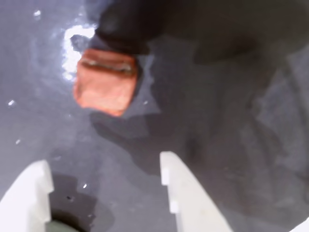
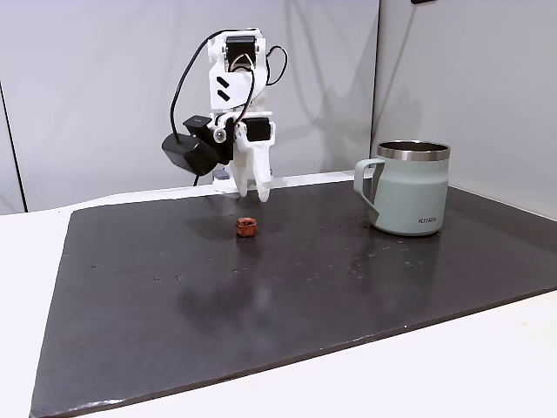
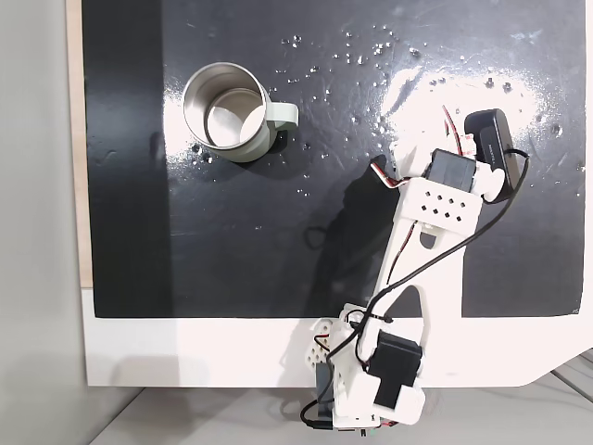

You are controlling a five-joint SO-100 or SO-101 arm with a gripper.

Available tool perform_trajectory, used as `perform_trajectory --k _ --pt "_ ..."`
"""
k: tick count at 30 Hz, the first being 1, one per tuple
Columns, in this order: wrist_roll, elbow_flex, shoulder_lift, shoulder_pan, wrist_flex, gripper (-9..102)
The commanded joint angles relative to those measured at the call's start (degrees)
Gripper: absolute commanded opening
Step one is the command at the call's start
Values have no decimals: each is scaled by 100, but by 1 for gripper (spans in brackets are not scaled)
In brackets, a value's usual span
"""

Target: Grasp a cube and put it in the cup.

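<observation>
Cube [image 1: 105, 87] — small, terracotta, blurred — lies on dark mat [image 2: 287, 296].

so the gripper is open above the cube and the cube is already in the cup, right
Not quite. The gripper is open above the cube, but the cube lies on the dark mat, well apart from the cup. The fixed view from the front shows it.

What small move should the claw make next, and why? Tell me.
Probably lower straight down over the cube. In a fixed view the claw hangs open above the cube, not touching it. In the wrist view the cube lies on the dark mat beyond the fingertips, and in the front view the cup stands off to the right.
</observation>
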Motion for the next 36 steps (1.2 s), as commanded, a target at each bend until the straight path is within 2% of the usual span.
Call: perform_trajectory --k 1,19,30,36 --pt "-18 -352 -70 79 -114 25" --pt "-176 -773 -1354 193 -545 23" --pt "-272 -844 -1494 264 -580 20" --pt "-308 -844 -1494 308 -580 9"
